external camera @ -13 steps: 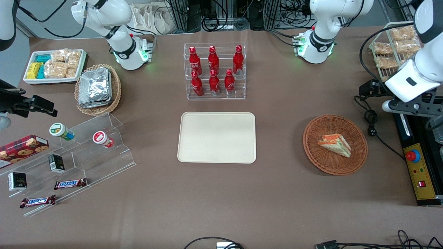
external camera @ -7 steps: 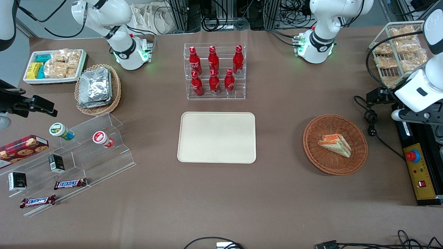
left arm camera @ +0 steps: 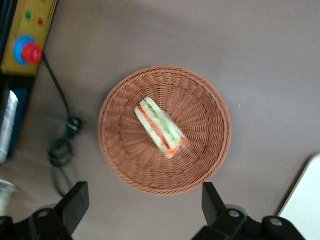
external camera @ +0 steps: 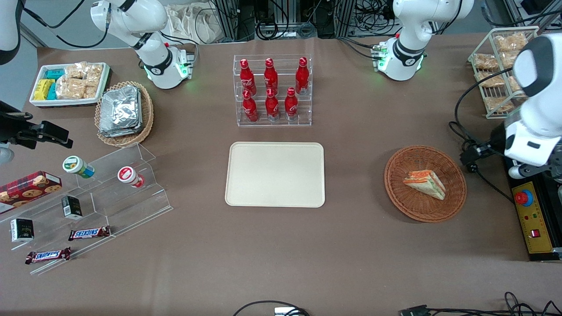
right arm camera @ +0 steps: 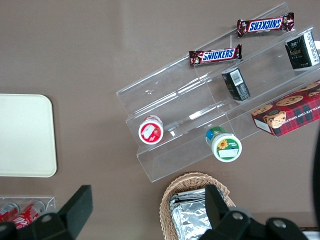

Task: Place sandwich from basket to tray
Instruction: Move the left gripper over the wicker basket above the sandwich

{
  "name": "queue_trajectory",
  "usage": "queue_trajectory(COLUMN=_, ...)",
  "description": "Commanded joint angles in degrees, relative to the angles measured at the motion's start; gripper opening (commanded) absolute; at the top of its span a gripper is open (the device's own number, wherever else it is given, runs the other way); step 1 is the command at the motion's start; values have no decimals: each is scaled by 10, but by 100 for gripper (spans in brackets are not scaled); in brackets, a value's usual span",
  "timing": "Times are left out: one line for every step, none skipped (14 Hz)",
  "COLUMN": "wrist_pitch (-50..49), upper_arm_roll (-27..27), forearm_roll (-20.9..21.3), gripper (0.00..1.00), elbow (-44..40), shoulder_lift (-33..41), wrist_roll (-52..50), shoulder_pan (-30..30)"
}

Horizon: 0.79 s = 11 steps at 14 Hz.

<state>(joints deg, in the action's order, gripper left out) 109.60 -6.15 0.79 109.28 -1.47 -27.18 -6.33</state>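
Observation:
The sandwich point(external camera: 426, 183), a pale wedge with orange and green layers, lies in the round reddish-brown basket point(external camera: 389, 176) toward the working arm's end of the table. The cream tray point(external camera: 275, 174) sits bare at the table's middle. In the left wrist view my gripper point(left arm camera: 144, 207) hovers high and open, with nothing between its black fingers point(left arm camera: 76, 204). It hangs over the basket point(left arm camera: 200, 97), above the sandwich point(left arm camera: 161, 126). A corner of the tray point(left arm camera: 307, 200) also shows there. In the front view the arm's white wrist point(external camera: 532, 139) is beside the basket, over the table's edge.
A yellow control box with a red button point(external camera: 522, 198) and black cables point(external camera: 470, 154) lie beside the basket at the table's edge. A wire rack of snack bags point(external camera: 496, 74) stands farther from the front camera. A clear rack of red bottles point(external camera: 272, 90) stands just past the tray.
The working arm has swung from beside the snack rack toward the front camera, and its wrist now sits level with the basket. The sandwich, basket and tray have not moved.

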Motion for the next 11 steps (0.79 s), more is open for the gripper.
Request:
queue_trajectory(wrist_pitch=66, upper_arm_roll=-1, forearm_roll=-13, gripper=100, elbow=82, shoulder_lift=27, wrist_roll=-141, shoulder_pan=-1)
queue_trajectory(wrist_pitch=85, upper_arm_roll=-1, forearm_roll=-18, gripper=100, elbow=101, shoulder_lift=20, wrist_roll=-190, shoulder_pan=-1)
queue_trajectory(wrist_pitch=112, upper_arm_roll=-2, forearm_roll=-26, gripper=100, elbow=121, shoulder_lift=13, wrist_roll=-237, shoulder_pan=-1)
queue_trajectory(wrist_pitch=133, upper_arm_roll=-2, forearm_roll=-32, gripper=100, elbow=137, shoulder_lift=5, wrist_roll=-274, shoulder_pan=-1)
queue_trajectory(wrist_pitch=144, upper_arm_roll=-2, forearm_roll=-37, gripper=100, elbow=148, shoulder_lift=-10, wrist_roll=-304, shoulder_pan=-2)
queue_trajectory(wrist_pitch=153, upper_arm_roll=-2, forearm_roll=-39, gripper=100, elbow=152, shoulder_lift=-26, wrist_roll=-333, shoulder_pan=-3)
queue_trajectory(wrist_pitch=156, upper_arm_roll=-2, forearm_roll=-42, gripper=100, elbow=150, shoulder_lift=-42, wrist_roll=-364, shoulder_pan=-3)
queue_trajectory(wrist_pitch=157, upper_arm_roll=-2, forearm_roll=-53, gripper=100, elbow=146, shoulder_lift=-58, wrist_roll=-381, shoulder_pan=-3)
queue_trajectory(wrist_pitch=169, upper_arm_roll=-4, forearm_roll=-69, gripper=100, elbow=147, shoulder_lift=-64, wrist_roll=-384, shoulder_pan=-2)
queue_trajectory(wrist_pitch=181, upper_arm_roll=-14, forearm_roll=-81, gripper=100, elbow=147, shoulder_lift=-67, wrist_roll=-391, shoulder_pan=-2)
queue_trajectory(wrist_pitch=184, upper_arm_roll=-21, forearm_roll=-92, gripper=100, elbow=143, shoulder_lift=-75, wrist_roll=-400, shoulder_pan=-3)
